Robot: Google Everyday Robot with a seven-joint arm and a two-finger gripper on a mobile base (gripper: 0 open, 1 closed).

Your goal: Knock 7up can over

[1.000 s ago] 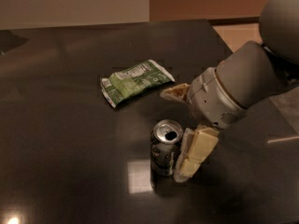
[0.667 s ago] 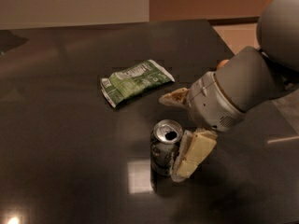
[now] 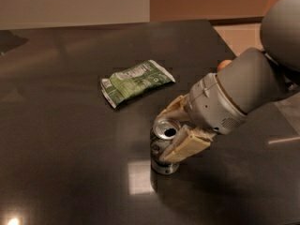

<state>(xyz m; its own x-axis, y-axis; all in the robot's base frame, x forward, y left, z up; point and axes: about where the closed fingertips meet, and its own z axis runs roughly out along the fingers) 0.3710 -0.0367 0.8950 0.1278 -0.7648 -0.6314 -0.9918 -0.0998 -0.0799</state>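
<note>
Where the dark table (image 3: 70,182) lies nearest you, a patch of glare shows on it. Just beyond, near the middle, the can (image 3: 158,146) stands upright with its open top showing. Your gripper (image 3: 165,136) reaches in from the right with its fingers spread, one on the can's near right side and one behind it. Whether either presses the can is unclear. The can looks light, thin-walled and slick, and probably tips easily. Push high, near the rim, since a low push might only slide it. Farther left, well apart, lies a flat green bag (image 3: 137,81).
</note>
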